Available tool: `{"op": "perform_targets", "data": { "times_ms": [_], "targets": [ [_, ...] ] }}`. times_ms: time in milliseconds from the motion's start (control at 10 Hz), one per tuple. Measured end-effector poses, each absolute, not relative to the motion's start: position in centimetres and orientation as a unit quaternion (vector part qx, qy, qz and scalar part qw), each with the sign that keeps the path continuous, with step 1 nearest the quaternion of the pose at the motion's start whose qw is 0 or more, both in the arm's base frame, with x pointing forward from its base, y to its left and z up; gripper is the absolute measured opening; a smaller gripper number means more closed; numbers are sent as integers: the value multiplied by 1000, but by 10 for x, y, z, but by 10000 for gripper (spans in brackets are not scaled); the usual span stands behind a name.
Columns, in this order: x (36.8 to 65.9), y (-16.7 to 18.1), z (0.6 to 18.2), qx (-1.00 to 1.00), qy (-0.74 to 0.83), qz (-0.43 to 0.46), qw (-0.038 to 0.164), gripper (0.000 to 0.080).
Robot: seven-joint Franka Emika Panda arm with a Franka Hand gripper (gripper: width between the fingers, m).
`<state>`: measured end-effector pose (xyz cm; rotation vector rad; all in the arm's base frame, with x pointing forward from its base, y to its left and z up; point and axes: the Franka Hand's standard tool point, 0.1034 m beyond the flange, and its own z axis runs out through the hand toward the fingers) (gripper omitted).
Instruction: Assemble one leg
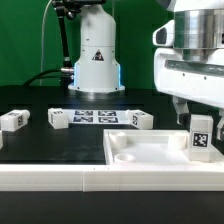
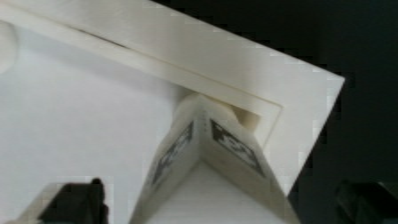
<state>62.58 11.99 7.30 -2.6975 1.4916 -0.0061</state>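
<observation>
My fingers (image 1: 196,118) stand wide, holding nothing; in the wrist view their dark tips sit at the two lower corners of the frame with the leg (image 2: 217,150) between and beyond them, apart from both.

That leg (image 1: 201,136) stands upright at the right of the exterior view, on the corner of the large white panel (image 1: 150,152), its black-and-white tag facing the camera. From the wrist, it appears seated in the corner recess of the panel (image 2: 107,110), close against the raised rim; whether it is screwed fully home I cannot tell.

Further out, in the middle of the exterior view, the marker board (image 1: 96,117) lies flat on the dark counter (image 1: 40,140). Three more small tagged posts rest there: one at the left edge (image 1: 12,120), one beside the board's left end (image 1: 59,118), one by its right end (image 1: 141,120).

I judge the step in hand to be the release after placing the leg. The next move calls for turning the open gripper around the leg, keeping both fingers off its sides so it does not tip or loosen, then closing on it again.
</observation>
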Motion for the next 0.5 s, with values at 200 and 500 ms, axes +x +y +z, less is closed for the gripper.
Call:
{"op": "perform_targets", "data": {
  "times_ms": [200, 500],
  "targets": [
    [626, 120, 73, -918, 396, 1, 22, 648],
    [627, 120, 74, -951, 310, -2, 22, 648]
  ]
}}
